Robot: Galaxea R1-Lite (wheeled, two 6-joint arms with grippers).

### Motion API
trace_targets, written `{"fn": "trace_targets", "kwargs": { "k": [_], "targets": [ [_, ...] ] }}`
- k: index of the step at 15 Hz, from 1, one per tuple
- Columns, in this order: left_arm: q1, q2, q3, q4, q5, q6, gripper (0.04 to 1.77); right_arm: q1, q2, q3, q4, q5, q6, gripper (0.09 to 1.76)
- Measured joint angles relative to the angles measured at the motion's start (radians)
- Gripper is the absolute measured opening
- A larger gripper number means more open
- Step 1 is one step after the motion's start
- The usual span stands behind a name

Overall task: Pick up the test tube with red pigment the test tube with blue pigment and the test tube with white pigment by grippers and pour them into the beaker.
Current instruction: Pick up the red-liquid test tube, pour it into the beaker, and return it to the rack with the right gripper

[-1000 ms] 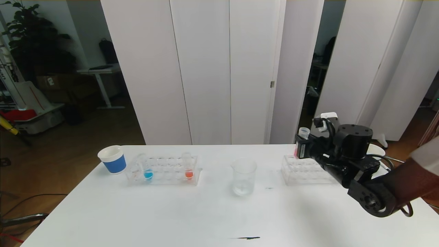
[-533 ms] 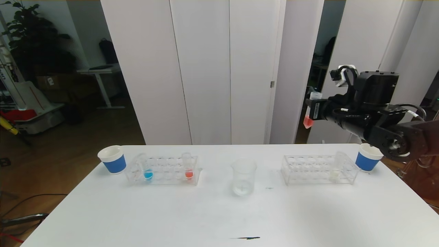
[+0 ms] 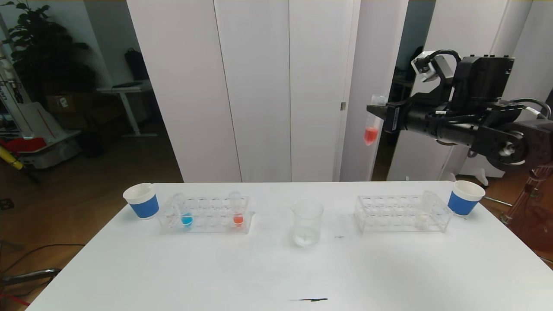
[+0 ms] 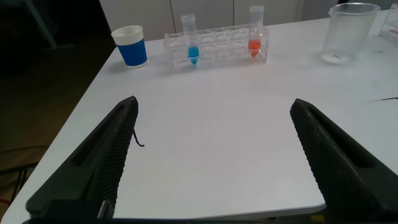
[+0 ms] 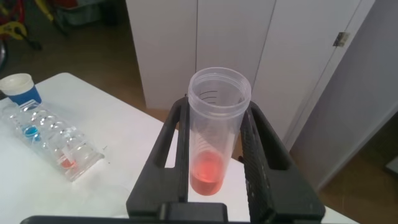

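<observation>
Table (image 3: 259,268): plain white, one small dark streak near the front edge.

Right gripper (image 3: 382,117): black; clamped in it a clear tube with red pigment (image 3: 371,134), pinkish-red at the bottom.

Left rack (image 3: 207,216): clear plastic. In it, test tube with blue pigment (image 3: 186,220), bright blue at the base; second tube (image 3: 238,220), red-orange at the base.

Right rack (image 3: 399,214): clear; test tube with white pigment (image 3: 421,221), pale cream.

Beaker (image 3: 307,222): clear, faint marks.

Two cups, left (image 3: 141,201) and right (image 3: 464,198): white with a blue band.

Left gripper (image 4: 214,165): black, ribbed fingers.
</observation>
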Motion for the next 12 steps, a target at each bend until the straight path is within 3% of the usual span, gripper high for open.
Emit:
{"fn": "trace_targets", "kwargs": {
  "k": [2,7,12],
  "targets": [
    [0.0,0.0,0.0,0.0,0.0,0.0,1.75,0.003,0.016,0.0,-0.043,0.063,-0.083,0.58],
    [0.0,0.0,0.0,0.0,0.0,0.0,1.75,0.017,0.11,0.081,-0.385,0.098,-0.181,0.58],
    [0.0,0.0,0.0,0.0,0.0,0.0,1.75,0.054,0.11,0.23,-0.411,0.162,-0.367,0.58]
  ]
}}
